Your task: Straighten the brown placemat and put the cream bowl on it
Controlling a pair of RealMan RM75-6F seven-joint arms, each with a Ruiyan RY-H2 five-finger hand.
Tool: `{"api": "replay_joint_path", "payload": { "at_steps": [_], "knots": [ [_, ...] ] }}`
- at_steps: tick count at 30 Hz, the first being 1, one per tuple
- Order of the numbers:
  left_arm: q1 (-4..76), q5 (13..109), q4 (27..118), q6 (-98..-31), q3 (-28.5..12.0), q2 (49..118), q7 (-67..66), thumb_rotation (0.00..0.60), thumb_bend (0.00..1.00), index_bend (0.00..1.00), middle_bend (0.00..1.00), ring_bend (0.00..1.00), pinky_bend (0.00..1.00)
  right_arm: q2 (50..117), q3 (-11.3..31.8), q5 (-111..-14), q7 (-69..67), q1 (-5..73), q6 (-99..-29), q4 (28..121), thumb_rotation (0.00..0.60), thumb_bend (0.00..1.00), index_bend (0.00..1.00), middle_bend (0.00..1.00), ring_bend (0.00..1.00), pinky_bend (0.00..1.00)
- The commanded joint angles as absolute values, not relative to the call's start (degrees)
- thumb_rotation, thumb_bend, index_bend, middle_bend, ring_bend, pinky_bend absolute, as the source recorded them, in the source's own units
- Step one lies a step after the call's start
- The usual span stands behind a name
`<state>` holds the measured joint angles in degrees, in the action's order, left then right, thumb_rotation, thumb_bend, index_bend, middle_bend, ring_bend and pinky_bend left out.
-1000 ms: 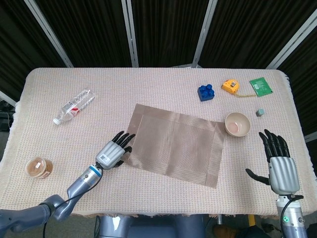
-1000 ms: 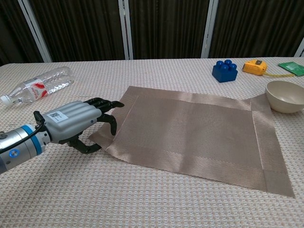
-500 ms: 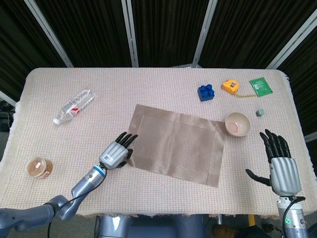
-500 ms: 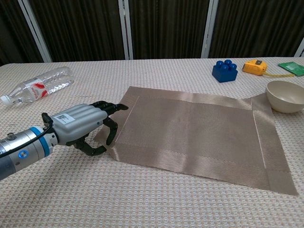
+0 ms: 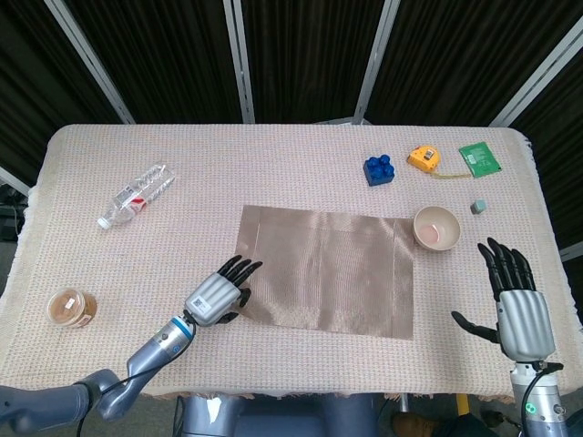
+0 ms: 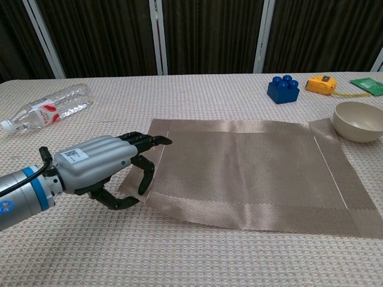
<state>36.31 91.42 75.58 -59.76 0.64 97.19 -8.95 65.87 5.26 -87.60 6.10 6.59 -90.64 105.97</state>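
The brown placemat [image 5: 328,271] lies flat in the middle of the table, its edges about parallel to the table's edges. My left hand [image 5: 217,293] holds its near left corner. In the chest view the left hand [image 6: 105,164] has fingers over the placemat [image 6: 251,173] edge and the thumb curled below it. The cream bowl [image 5: 437,227] stands upright just off the mat's far right corner, and the bowl [image 6: 359,121] shows at the right edge of the chest view. My right hand [image 5: 517,300] hovers open near the table's right front, holding nothing.
A clear plastic bottle [image 5: 135,195] lies at the far left. A small jar [image 5: 71,308] stands at the near left. A blue block [image 5: 379,168], a yellow tape measure [image 5: 423,157], a green card [image 5: 480,157] and a small grey cube [image 5: 476,208] sit at the far right.
My left hand has pulled the mat's left corner toward the near edge, turning the mat from skewed to about square with the table. The bowl and right hand have stayed put.
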Motion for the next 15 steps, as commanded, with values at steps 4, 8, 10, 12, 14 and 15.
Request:
{"api": "replay_joint_path", "payload": {
  "at_steps": [4,8,10,12,14,15],
  "knots": [
    [35.9,94.6,86.2,-60.1,4.6,89.5,-9.3,0.600,0.46,0.79,0.00,0.00,0.00,65.9,4.7,-88.7,6.6,6.3,-90.7,106.4,0.600,0.00,0.00,0.00,0.00,0.00],
    [35.2,96.0,90.0,-60.9,6.4,86.5,-10.7,0.600,0.46,0.79,0.00,0.00,0.00,66.0,4.5,-89.4,6.9,6.0,-91.0,106.7,0.600,0.00,0.00,0.00,0.00,0.00],
    [34.9,96.1,90.8,-60.9,7.0,85.7,-11.1,0.600,0.46,0.79,0.00,0.00,0.00,66.0,4.4,-89.6,6.9,5.9,-91.0,106.9,0.600,0.00,0.00,0.00,0.00,0.00],
    [34.5,96.2,91.5,-60.9,7.7,85.0,-11.2,0.600,0.46,0.79,0.00,0.00,0.00,66.0,4.3,-89.9,7.0,5.8,-91.0,106.9,0.600,0.00,0.00,0.00,0.00,0.00],
    [34.1,96.7,92.0,-61.0,8.6,84.3,-11.4,0.600,0.46,0.79,0.00,0.00,0.00,66.0,4.3,-90.2,7.1,5.7,-91.0,107.0,0.600,0.00,0.00,0.00,0.00,0.00],
    [33.9,97.0,92.2,-61.1,9.0,84.0,-11.5,0.600,0.46,0.79,0.00,0.00,0.00,66.0,4.3,-90.3,7.1,5.7,-91.1,107.0,0.600,0.00,0.00,0.00,0.00,0.00]
  ]
}}
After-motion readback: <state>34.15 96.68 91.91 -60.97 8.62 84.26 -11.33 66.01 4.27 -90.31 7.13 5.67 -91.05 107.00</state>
